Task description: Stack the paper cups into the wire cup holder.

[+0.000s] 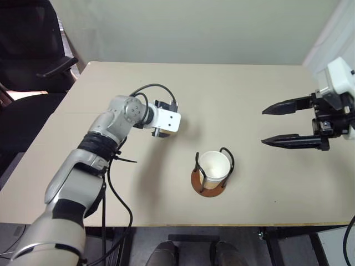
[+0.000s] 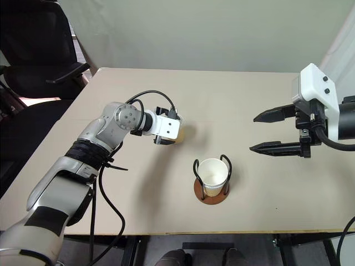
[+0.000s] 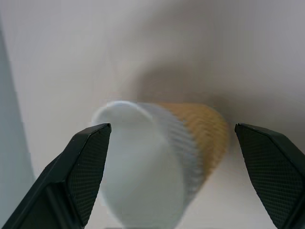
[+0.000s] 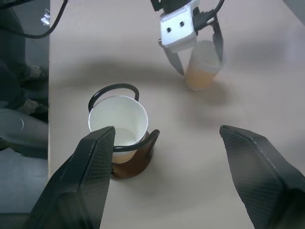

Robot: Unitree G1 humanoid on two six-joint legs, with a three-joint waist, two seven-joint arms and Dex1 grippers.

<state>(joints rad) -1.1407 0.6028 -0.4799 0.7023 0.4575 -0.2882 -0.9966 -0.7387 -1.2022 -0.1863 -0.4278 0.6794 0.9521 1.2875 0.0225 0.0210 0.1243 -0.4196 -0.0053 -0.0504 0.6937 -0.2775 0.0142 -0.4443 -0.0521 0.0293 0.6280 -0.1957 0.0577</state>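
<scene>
Nearest me, toward the front edge of the counter [image 1: 266, 205], the wire cup holder [image 1: 211, 187] stands on its reddish-brown base with a paper cup [image 1: 215, 168] seated upright inside its black loops, white mouth facing up. Farther in and to the left, my left jaws [image 4: 199, 47] reach down around a second paper cup [image 4: 202, 67] that stands upright on the counter, apart from the holder. These jaws are spread wide, one finger [image 3: 78, 176] on each side of the cup; in the left wrist view a gap shows on the right side, so I have no hold on it. Out to the right, my right jaws [image 1: 285, 123] hang above the counter, well apart from the holder, wide open and holding nothing.
</scene>
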